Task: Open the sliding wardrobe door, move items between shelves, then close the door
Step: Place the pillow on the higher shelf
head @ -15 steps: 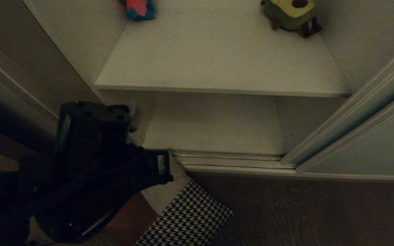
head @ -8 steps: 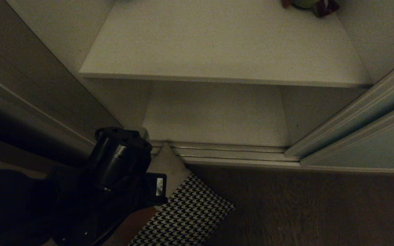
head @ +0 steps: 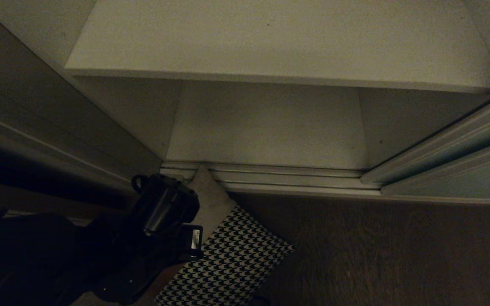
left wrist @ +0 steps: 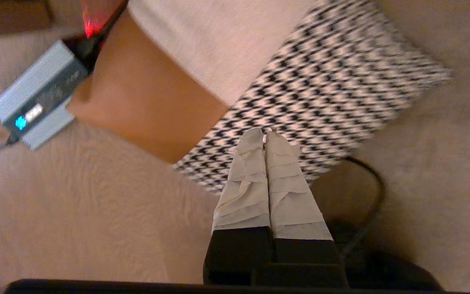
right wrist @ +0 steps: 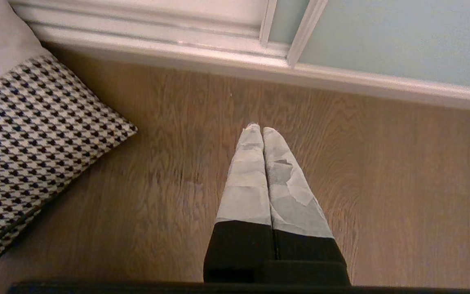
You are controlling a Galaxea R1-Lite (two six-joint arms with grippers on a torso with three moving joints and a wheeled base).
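Down by the floor rails (head: 287, 180), my left end effector (left wrist: 264, 132) hangs clenched and empty over the houndstooth edge of the cushion (left wrist: 320, 94); whether the tips touch the fabric I cannot tell. Only my left wrist view shows the small silver power brick (left wrist: 35, 102) with its blue light, lying beside the cushion's plain tan panel, and a dark cable (left wrist: 371, 192) curling near my fingers (left wrist: 288, 183). From my head view that arm is a dark mass at lower left that covers the cushion's near corner, and the end effector itself is hidden under it.

My right end effector (right wrist: 258, 128) is also clenched on nothing, pointing down at bare wood floor (right wrist: 382, 183), well apart from the cushion. That view alone shows the pale green door (right wrist: 402, 36) clearly, standing behind the rails on the far side.

The head view gives what neither wrist does: the wardrobe stands open, an upper shelf (head: 279, 38) jutting over a lower shelf (head: 266, 127), the upper one cut off at the frame's top. The cushion lies on the floor outside the wardrobe, its cream strip reaching the rails at the opening's left corner. Its lower edge runs out of frame.

Open floor stretches right of the cushion along the rails, and the door closes off the right side of the opening.
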